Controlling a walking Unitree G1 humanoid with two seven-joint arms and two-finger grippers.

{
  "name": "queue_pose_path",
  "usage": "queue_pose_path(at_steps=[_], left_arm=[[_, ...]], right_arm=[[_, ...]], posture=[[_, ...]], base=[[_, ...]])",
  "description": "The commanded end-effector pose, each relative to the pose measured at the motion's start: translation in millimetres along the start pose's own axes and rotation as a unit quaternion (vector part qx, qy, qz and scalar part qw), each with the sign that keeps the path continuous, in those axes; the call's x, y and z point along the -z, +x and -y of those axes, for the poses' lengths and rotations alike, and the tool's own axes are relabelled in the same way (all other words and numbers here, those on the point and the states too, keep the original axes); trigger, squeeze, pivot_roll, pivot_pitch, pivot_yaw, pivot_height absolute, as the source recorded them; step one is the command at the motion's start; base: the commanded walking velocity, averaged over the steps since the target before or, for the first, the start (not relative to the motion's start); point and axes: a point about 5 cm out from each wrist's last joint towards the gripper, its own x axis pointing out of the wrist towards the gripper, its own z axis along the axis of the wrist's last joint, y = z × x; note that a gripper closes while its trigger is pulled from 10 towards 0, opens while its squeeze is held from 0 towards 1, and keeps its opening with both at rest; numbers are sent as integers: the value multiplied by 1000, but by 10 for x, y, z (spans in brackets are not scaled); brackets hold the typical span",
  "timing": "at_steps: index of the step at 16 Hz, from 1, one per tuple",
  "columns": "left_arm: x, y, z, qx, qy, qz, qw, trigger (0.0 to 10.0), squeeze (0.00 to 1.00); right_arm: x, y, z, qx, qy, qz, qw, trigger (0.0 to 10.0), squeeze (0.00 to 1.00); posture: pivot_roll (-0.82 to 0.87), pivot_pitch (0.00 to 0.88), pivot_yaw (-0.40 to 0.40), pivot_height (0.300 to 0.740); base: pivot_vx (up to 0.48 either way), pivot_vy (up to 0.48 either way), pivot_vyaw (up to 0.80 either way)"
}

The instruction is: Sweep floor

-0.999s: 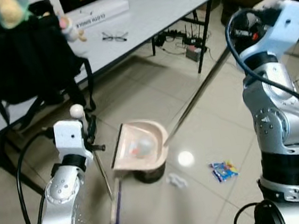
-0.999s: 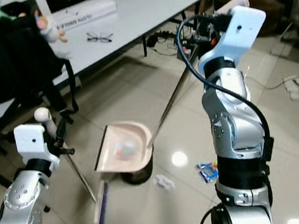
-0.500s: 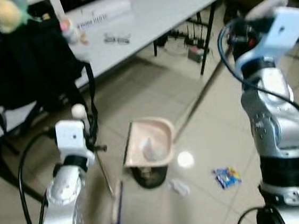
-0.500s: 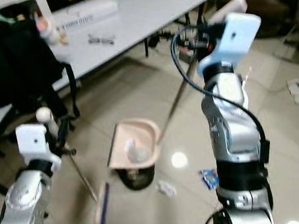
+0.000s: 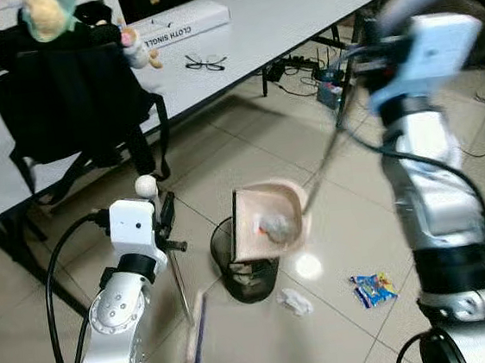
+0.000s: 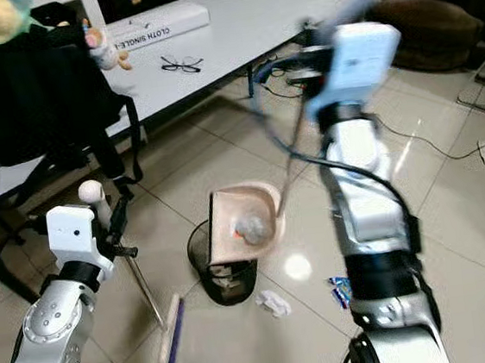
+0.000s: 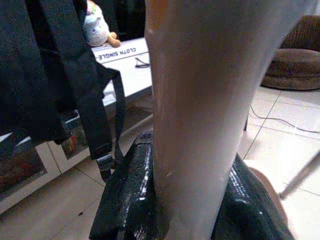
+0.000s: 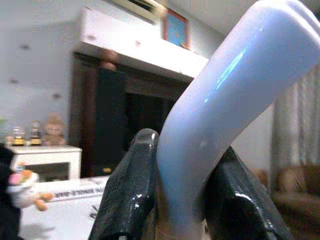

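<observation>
My right gripper point(image 8: 177, 205) is shut on the pale grip of a long-handled pink dustpan point(image 5: 268, 218), held high at the right. The pan is tilted slightly over a black mesh bin point(image 5: 251, 276), and a crumpled grey wad point(image 5: 273, 226) lies inside the pan. My left gripper point(image 7: 192, 200) is shut on the handle of a broom. The broom's thin pole point(image 5: 178, 279) runs down to a brush head point(image 5: 193, 341) on the tiles left of the bin. A white paper scrap point(image 5: 295, 302) and a blue wrapper point(image 5: 373, 289) lie on the floor right of the bin.
A grey table point(image 5: 294, 11) with a box and glasses stands behind. A black backpack point(image 5: 68, 87) with plush toys stands on the table at the left. Cables point(image 5: 319, 87) lie under the table. A brown sofa point(image 6: 434, 23) is at the far right.
My right arm has swung the handle. The dustpan has turned a little over the bin, and the wad has slid down inside it. The camera has shifted.
</observation>
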Motion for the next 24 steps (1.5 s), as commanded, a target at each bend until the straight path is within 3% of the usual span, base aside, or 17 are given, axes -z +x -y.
queue_pose_path(at_steps=[1, 4, 5, 6, 8, 15, 20, 24], left_arm=[[-95, 23, -4, 2, 10, 19, 1000, 10000, 0], [-100, 26, 21, 6, 10, 19, 1000, 10000, 0], [-100, 27, 21, 6, 10, 19, 1000, 10000, 0], [-102, 28, 19, 6, 11, 19, 1000, 10000, 0], [-105, 29, 18, 6, 12, 20, 1000, 10000, 0], [-102, 26, 22, 9, 13, 18, 1000, 10000, 0], [-91, 22, 31, 13, 15, 17, 1000, 10000, 0], [-59, 22, 65, 30, 20, 8, 999, 10000, 0]], right_arm=[[-159, 64, -19, -12, -16, 50, 999, 10000, 0], [-96, 85, -354, -93, -53, 94, 990, 10000, 0], [-88, 84, -375, -98, -54, 97, 989, 10000, 0], [-52, 29, -523, -134, -62, 109, 983, 10000, 0], [-11, -45, -658, -168, -81, 122, 975, 10000, 0], [100, -200, -862, -222, -131, 159, 953, 10000, 0], [152, -269, -904, -244, -161, 172, 941, 10000, 0], [82, -160, -526, -129, -185, 139, 964, 10000, 0]], posture=[[2, 41, 29, 740], [11, 40, 27, 740], [11, 40, 27, 740], [11, 40, 27, 740], [14, 41, 26, 740], [19, 45, 24, 740], [20, 43, 25, 740], [17, 40, 20, 740]], base=[[0, 0, 0], [0, 0, 0], [0, 0, 0], [0, 0, 0], [0, 0, 0], [0, 0, 0], [0, 0, 0], [0, 0, 0]])
